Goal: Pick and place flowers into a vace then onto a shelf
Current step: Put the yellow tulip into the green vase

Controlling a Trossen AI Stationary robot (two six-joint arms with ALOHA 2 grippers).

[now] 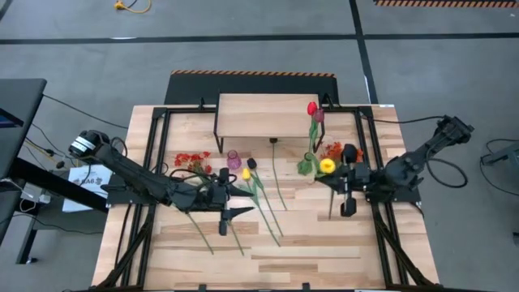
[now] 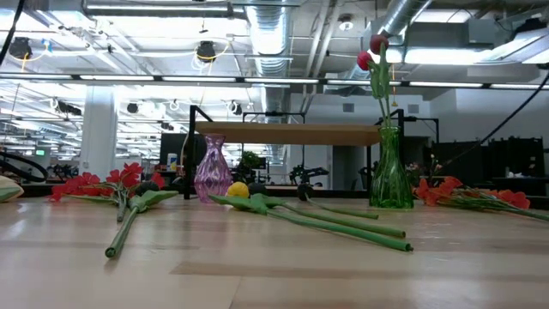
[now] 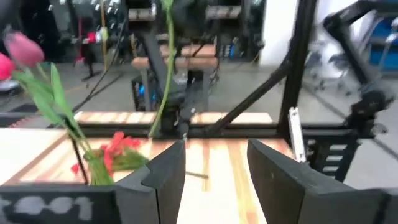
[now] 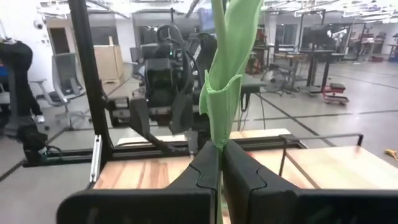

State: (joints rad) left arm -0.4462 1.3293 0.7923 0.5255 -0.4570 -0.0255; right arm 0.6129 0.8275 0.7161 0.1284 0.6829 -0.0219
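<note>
My right gripper (image 4: 221,168) is shut on a yellow flower (image 1: 327,166) above the table's right side (image 1: 334,182). My left gripper (image 3: 214,180) stands open and empty at centre left (image 1: 243,203), facing the right arm. A green vase (image 2: 391,176) with a red and a maroon flower (image 1: 313,109) stands on the table by the shelf's right end. The shelf (image 1: 263,116) is at the far middle. A purple vase (image 2: 213,178) stands empty. A yellow flower (image 2: 238,190), a dark one (image 1: 251,163) and orange-red sprays (image 2: 86,182) lie flat on the table. My right gripper pinches the yellow flower's green stem (image 4: 219,134) between its two fingers, where a leaf wraps the stem. The fingers come in level from the table's right and lie across the stem. The stem (image 3: 166,62) rises upright from the fingers, clear of the table.
More orange-red sprays (image 2: 467,193) lie at the right, beyond the green vase. Black frame bars (image 1: 154,162) run along both sides of the tabletop. Bare wood (image 1: 268,259) lies toward the near edge.
</note>
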